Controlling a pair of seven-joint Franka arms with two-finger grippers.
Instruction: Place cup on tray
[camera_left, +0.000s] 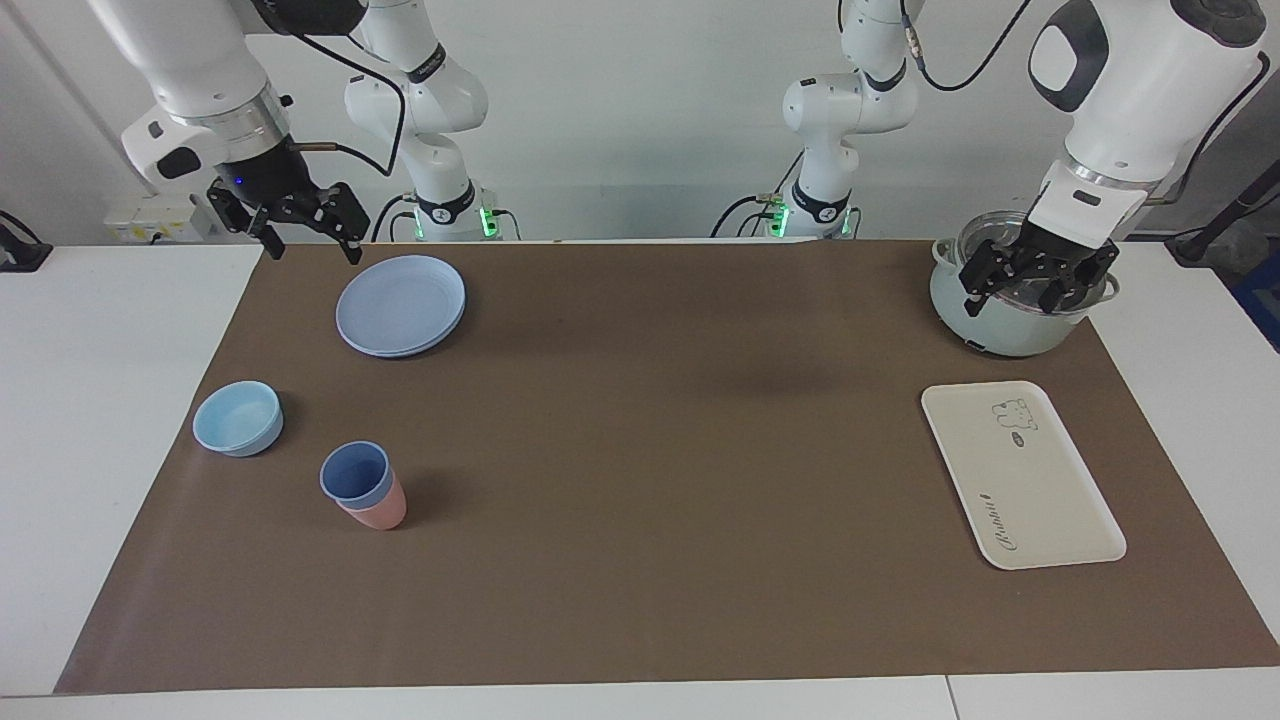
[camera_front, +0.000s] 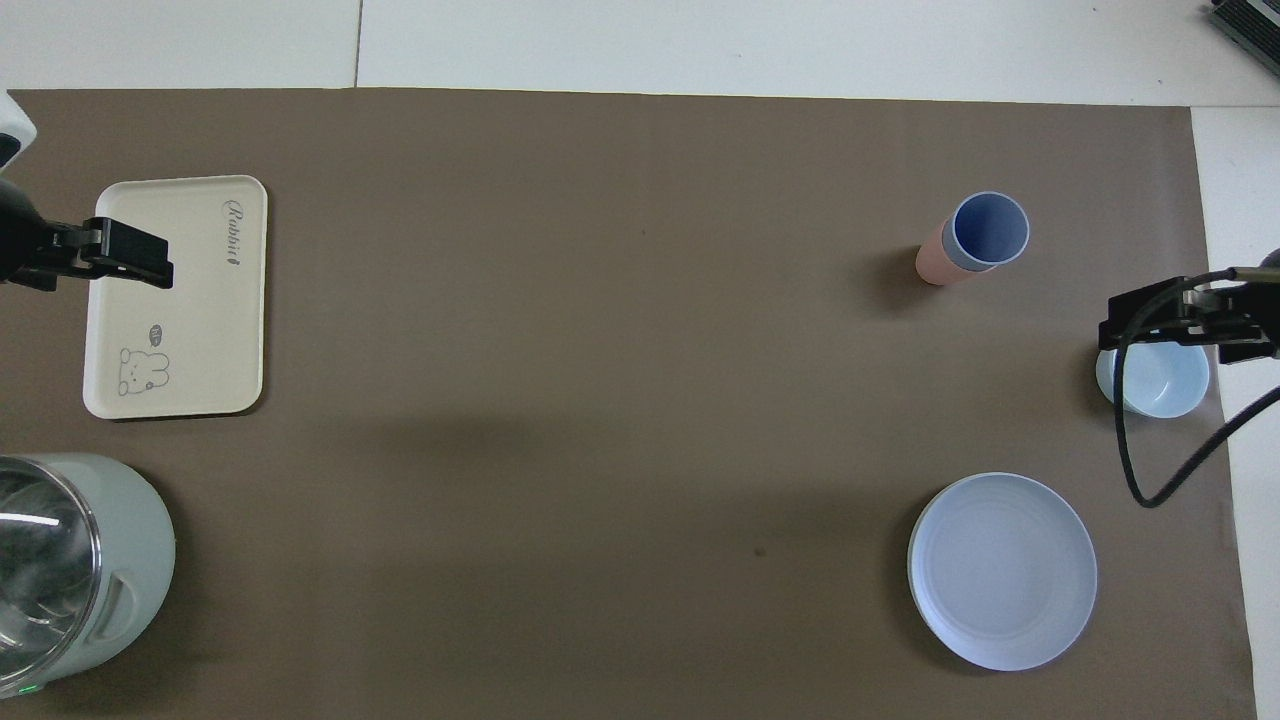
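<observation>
While both arms wait raised with jaws open and empty, the cup sits nested in a pink cup at the right arm's end of the mat, farther from the robots than the bowl and plate. The left gripper hangs over the tray; the right gripper hangs near the plate. The tray lies bare at the left arm's end.

Cursive "Rabbit" lettering on the tray
</observation>
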